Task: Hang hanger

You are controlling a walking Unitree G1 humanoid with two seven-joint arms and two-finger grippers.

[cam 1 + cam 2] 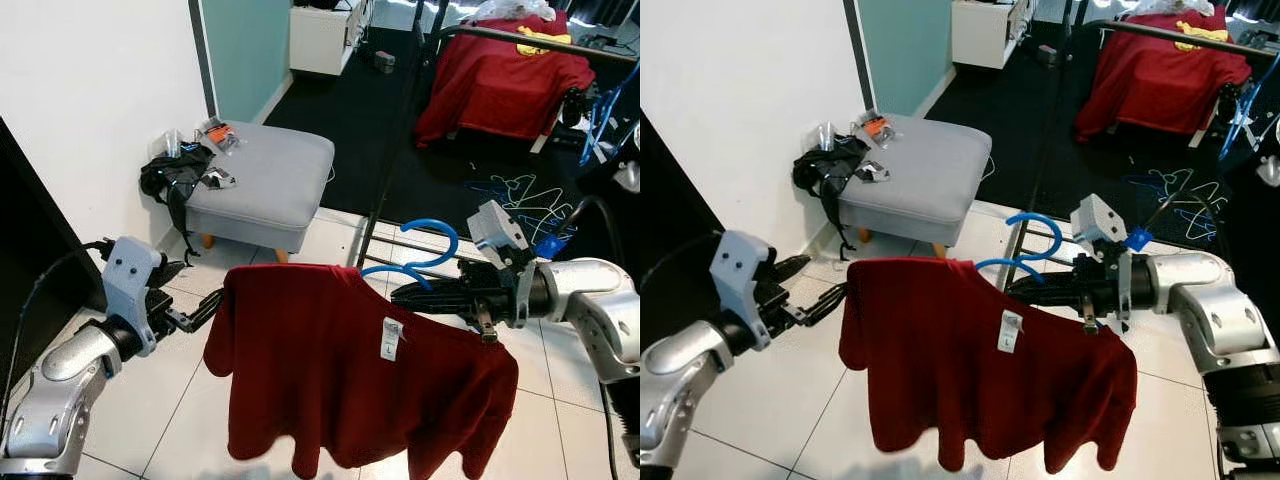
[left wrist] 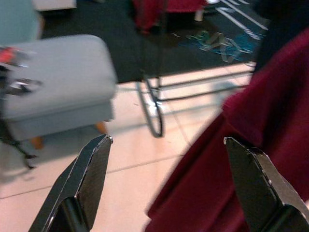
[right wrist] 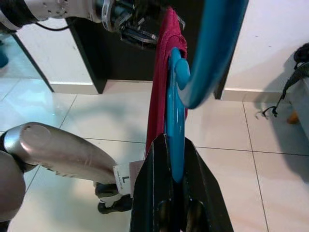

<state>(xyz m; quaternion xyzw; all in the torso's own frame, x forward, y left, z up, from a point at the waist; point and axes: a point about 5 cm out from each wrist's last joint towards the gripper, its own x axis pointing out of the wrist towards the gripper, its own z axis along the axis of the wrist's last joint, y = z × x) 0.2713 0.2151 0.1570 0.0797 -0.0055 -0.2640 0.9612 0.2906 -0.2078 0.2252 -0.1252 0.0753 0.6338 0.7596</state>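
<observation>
Head camera first: the right gripper (image 1: 420, 294) is clamped on the blue hanger (image 1: 425, 250), whose hook curls up just left of the wrist. A dark red shirt (image 1: 350, 380) drapes from it, hanging mid-air over the tiled floor (image 1: 150, 400). The left gripper (image 1: 200, 310) sits at the shirt's left shoulder, fingers spread, touching or just beside the cloth.

Left wrist camera: both fingers (image 2: 82, 188) stand wide apart, red fabric against one of them, nothing pinched.

Right wrist camera: the black fingers (image 3: 154, 193) squeeze the hanger's blue bar tight, shirt trailing away beyond.

My read on handling: the plastic hanger is stiff and light, best held near the neck as now; the shirt is soft, will swing, and could slip off a shoulder if tilted.

Room-wise, the clothes rack (image 1: 540, 40) stands far right with another red cloth draped over furniture behind it. The grey ottoman (image 1: 265, 180) sits far left, open floor between.
</observation>
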